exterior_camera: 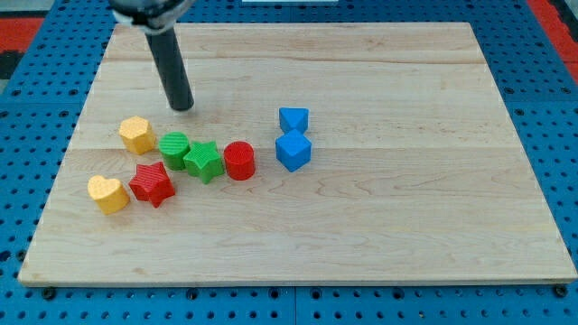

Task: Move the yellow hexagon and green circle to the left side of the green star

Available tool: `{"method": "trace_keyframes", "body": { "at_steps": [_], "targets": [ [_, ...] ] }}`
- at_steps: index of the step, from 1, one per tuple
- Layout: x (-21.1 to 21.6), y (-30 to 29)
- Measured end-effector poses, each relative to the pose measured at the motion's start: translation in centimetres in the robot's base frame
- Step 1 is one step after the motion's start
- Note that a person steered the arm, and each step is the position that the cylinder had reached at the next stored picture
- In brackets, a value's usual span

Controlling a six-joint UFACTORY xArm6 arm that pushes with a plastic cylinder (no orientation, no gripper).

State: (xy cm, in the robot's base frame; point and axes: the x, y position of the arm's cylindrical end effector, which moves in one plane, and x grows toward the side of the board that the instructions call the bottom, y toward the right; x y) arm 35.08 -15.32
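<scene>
Camera view first, operator, working from the view's bottom upward on the tabletop [379, 235]. Nearest you lie a yellow heart [107, 194] and, just beside it to the right, a red star [152, 184]. Above them runs a row: yellow hexagon [136, 134], then green circle [174, 145], then green star [204, 162], then a red cylinder [239, 161]. The circle touches the star's left side, and the hexagon sits just beside the circle, further left. To the view's right stand a blue cube [293, 151] and, right behind it, a smaller blue block [293, 119] whose shape you cannot make out for sure.

Judged from this layout, you are close to done — both task blocks already lie left of the green star. At most a small tidy-up remains.

As for heading, the hexagon and circle are squat and have no real long axis; the green star shows one point aimed at the view's bottom.

Farthest back, my tip [183, 107] rests on bare wood above the circle, apart from every block. The tool is a plain rod — no jaws, so it holds nothing.
</scene>
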Motion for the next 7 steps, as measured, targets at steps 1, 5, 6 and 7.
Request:
{"method": "trace_keyframes", "body": {
  "at_steps": [1,5,6,7],
  "targets": [
    [0.8,-5.5],
    [0.0,16.9],
    [2.0,22.3],
    [3.8,17.6]
  ]
}}
